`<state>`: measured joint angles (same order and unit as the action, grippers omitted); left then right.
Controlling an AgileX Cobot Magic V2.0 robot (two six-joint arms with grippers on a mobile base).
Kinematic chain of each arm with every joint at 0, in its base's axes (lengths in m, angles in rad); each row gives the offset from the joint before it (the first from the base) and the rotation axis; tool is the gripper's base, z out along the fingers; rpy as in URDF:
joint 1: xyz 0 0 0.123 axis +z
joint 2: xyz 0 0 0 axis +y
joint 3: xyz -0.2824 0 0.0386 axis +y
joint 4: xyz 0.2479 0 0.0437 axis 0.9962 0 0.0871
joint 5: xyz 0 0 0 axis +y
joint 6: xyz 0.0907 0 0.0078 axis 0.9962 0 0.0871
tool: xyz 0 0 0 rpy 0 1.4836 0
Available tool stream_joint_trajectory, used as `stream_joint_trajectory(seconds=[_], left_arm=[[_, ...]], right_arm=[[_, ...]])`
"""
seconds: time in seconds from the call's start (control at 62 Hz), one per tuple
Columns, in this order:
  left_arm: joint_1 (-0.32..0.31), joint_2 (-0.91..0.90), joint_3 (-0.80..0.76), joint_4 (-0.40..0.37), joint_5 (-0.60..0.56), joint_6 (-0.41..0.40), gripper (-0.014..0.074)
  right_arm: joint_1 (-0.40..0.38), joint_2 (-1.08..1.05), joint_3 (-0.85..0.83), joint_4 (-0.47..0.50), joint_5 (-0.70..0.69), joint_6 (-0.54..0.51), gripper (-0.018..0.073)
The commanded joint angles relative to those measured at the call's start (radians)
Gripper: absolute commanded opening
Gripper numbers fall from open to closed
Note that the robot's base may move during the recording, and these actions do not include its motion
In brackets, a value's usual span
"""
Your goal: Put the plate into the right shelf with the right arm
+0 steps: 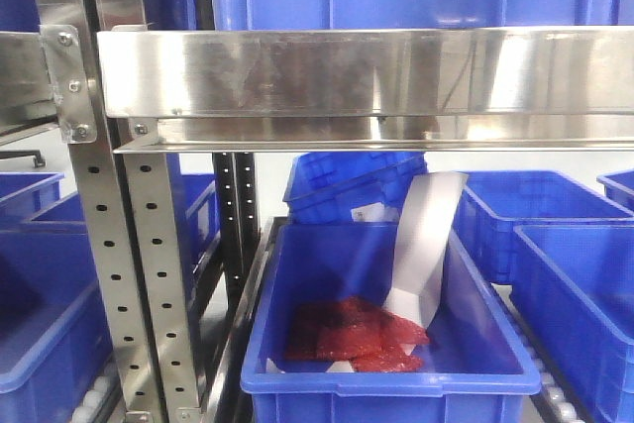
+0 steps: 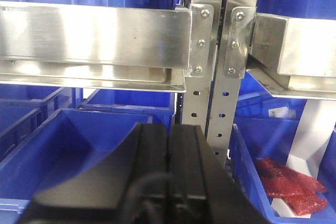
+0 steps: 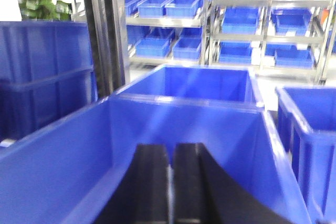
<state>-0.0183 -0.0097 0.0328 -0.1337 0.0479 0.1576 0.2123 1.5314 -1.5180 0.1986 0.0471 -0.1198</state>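
We see the plate edge-on in the right wrist view. Right gripper (image 3: 170, 182) fingers closed on the plate, over blue crate (image 3: 157, 129). Left gripper (image 2: 169, 166) closed, empty; right shelf (image 2: 294, 45) at 2 o'clock.

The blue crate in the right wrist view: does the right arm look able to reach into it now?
Probably yes. The right gripper, closed on the plate, sits just over the open blue crate, with nothing in the way.

Warehouse or stockroom, stainless-steel racking (image 1: 347, 71) with perforated uprights (image 1: 109, 245), rows of blue plastic crates (image 3: 181, 3)
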Motion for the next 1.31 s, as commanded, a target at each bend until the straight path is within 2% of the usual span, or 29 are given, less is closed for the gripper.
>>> stream_joint_trajectory(seconds=[0.0,0.145,0.306,0.629,0.839,1.032,1.29], left_arm=[[-0.002,-0.01,0.01,-0.008,-0.09,-0.007,-0.0128],[-0.002,-0.01,0.01,-0.008,-0.09,-0.007,-0.0128],[-0.002,-0.01,0.01,-0.008,-0.09,-0.007,-0.0128],[-0.002,-0.01,0.01,-0.008,-0.09,-0.007,-0.0128],[-0.002,-0.01,0.01,-0.008,-0.09,-0.007,-0.0128],[-0.002,-0.01,0.01,-0.008,-0.09,-0.007,-0.0128],[-0.002,-0.01,0.01,-0.008,-0.09,-0.007,-0.0128]], right_arm=[[-0.007,-0.075,-0.042,0.006,-0.035,-0.002,0.0055],[-0.007,-0.129,-0.009,-0.015,-0.006,-0.002,0.0055],[-0.007,-0.209,0.118,-0.021,-0.035,-0.002,0.0055],[-0.007,-0.492,0.581,-0.023,-0.244,-0.002,0.0055],[-0.007,-0.815,0.916,-0.023,-0.256,-0.002,0.0055],[-0.007,-1.153,1.118,-0.022,-0.157,-0.002,0.0055],[-0.007,-1.469,1.211,-0.022,0.035,-0.002,0.0055]])
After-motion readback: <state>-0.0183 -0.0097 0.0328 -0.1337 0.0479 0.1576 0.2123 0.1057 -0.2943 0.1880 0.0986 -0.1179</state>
